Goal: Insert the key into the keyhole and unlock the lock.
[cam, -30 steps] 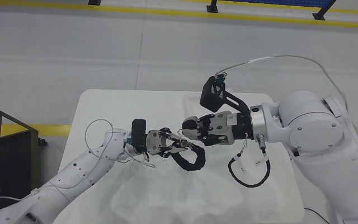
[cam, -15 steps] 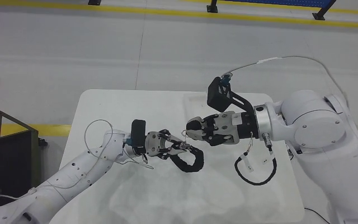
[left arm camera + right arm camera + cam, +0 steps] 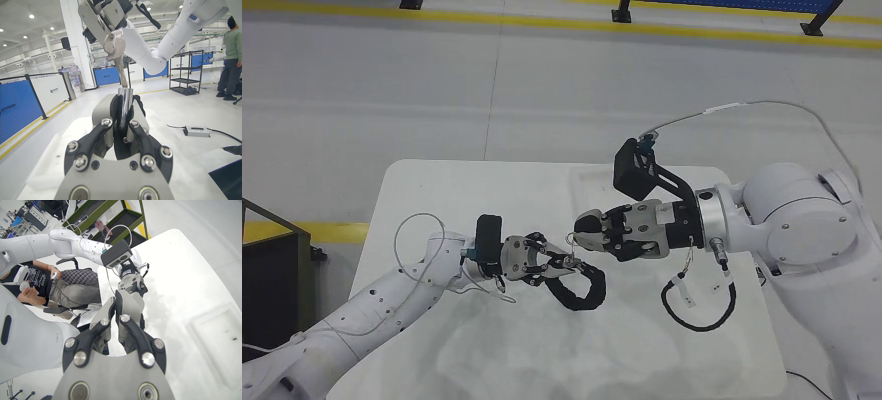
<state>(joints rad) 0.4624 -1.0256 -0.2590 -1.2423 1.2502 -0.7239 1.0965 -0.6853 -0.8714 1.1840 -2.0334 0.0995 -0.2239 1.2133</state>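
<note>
Gripping lock [image 3: 124,106], left claw [image 3: 121,108]; key [image 3: 115,47] tip at keyhole [image 3: 125,88], insertion depth hidden.

We see bright, even light throughout, coming from round ceiling lamps [image 3: 31,16] overhead in the left wrist view. The white counter [image 3: 432,200] glares, and in the left wrist view its near stretch is almost washed out. Bright streaks run down the chrome lock [image 3: 124,106], and the key [image 3: 118,49] glints. Both wrist views bow straight lines toward their edges, and the counter's rim curves in the right wrist view.
</note>
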